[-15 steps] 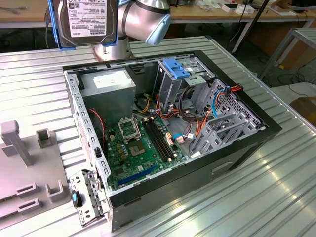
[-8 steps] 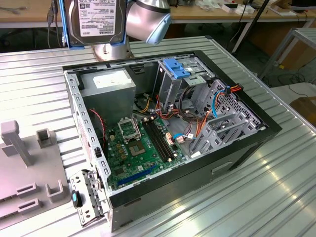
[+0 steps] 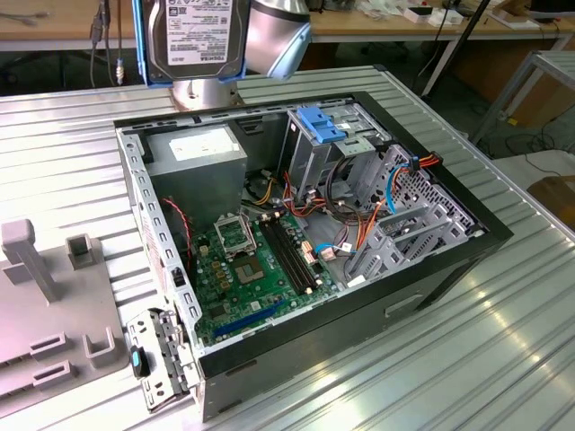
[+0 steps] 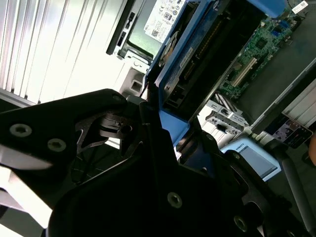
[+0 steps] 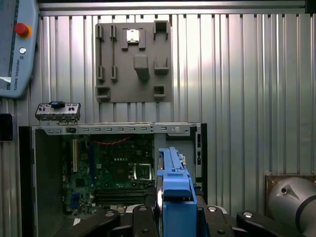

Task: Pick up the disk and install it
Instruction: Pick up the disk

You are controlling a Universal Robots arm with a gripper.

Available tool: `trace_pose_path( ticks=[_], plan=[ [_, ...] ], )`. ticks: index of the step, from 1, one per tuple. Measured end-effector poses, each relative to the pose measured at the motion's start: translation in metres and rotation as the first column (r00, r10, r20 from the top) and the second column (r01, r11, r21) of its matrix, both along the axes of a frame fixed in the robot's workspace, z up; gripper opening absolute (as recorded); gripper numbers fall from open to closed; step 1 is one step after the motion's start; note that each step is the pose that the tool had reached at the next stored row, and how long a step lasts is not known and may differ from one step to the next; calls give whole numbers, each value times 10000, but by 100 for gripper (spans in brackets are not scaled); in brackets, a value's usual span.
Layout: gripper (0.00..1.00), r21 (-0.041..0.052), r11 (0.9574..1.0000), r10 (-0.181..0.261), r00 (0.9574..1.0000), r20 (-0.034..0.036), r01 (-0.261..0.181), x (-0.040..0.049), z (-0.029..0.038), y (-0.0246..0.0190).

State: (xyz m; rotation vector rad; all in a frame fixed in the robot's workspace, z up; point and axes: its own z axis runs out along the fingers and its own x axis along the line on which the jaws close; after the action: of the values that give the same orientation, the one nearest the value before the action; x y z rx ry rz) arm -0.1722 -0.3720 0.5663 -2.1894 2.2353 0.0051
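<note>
Black jaws clamp the disk (image 3: 196, 38) above the open computer case (image 3: 359, 314).

Ribbed metal table (image 3: 503, 359) (bright glare); long wooden bench (image 3: 54, 31) behind.

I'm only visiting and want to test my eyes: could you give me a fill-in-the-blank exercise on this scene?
1. The jaws hold the flat silver-grey metal disk with light-blue plastic rails ____ the open black computer case.
2. The green circuit board lies ____ that case.
3. The disk's face bears a white printed ____.
4. The grey plastic fixture plate lies on the exterior view's ____ of the case.
Missing words: above; inside; label; left.
</note>
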Motion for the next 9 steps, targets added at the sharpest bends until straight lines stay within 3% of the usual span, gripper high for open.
trace_pose_path(
  ticks=[4, 9],
  plan=[
    [37, 1, 10000, 0, 10000, 1, 0, 125, -3, 0],
    [37, 0, 10000, 1, 10000, -2, -1, 418, -11, -1]
  ],
)
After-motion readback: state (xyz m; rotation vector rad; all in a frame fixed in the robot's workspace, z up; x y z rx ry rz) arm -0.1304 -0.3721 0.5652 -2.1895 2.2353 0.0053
